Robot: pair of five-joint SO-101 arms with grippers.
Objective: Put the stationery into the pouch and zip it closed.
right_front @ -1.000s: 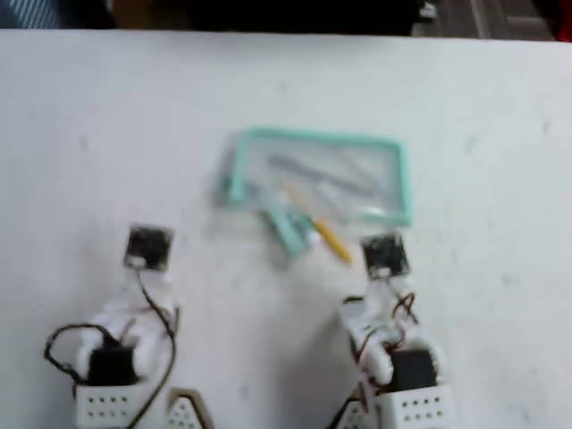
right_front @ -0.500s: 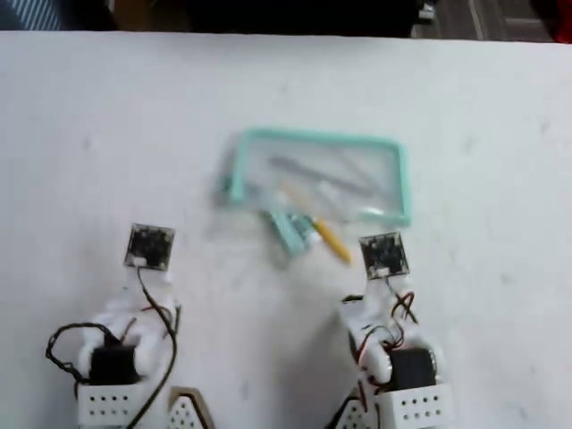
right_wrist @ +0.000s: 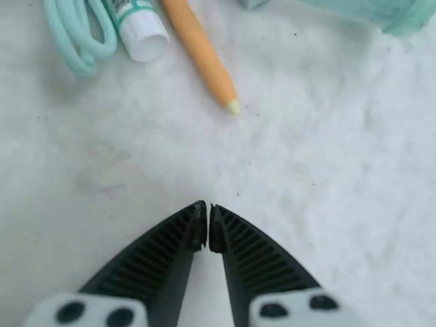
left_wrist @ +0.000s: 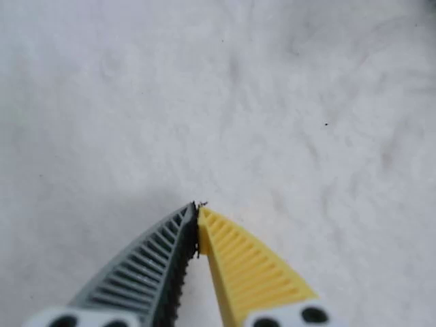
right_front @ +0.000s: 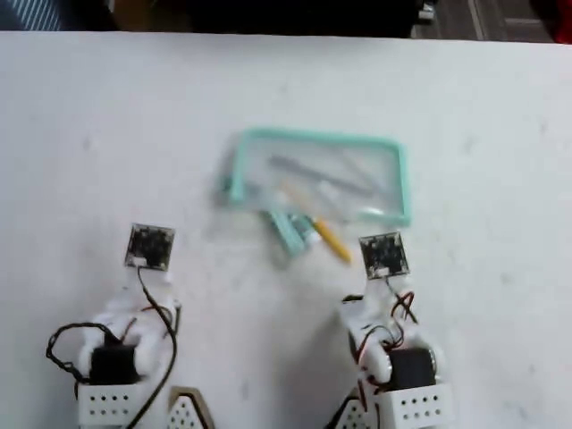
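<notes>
A clear pouch (right_front: 317, 176) with a teal rim lies flat in the middle of the table, with stationery inside. An orange pen (right_front: 327, 235) (right_wrist: 199, 53) sticks out of its near edge, beside a white-and-green tube (right_wrist: 136, 24) and a teal loop cord (right_wrist: 76, 35) (right_front: 288, 234). My right gripper (right_wrist: 207, 223) is shut with nothing in it, over bare table a short way from the pen's tip. My left gripper (left_wrist: 197, 225), one grey and one yellow finger, is shut over bare table, to the left of the pouch and nearer than it.
The white table (right_front: 500, 134) has open room on all sides of the pouch. Both arm bases (right_front: 112, 375) (right_front: 402, 380) sit at the near edge. The table's far edge runs along a dark background.
Both wrists are where they were before. The pouch and pen have not moved.
</notes>
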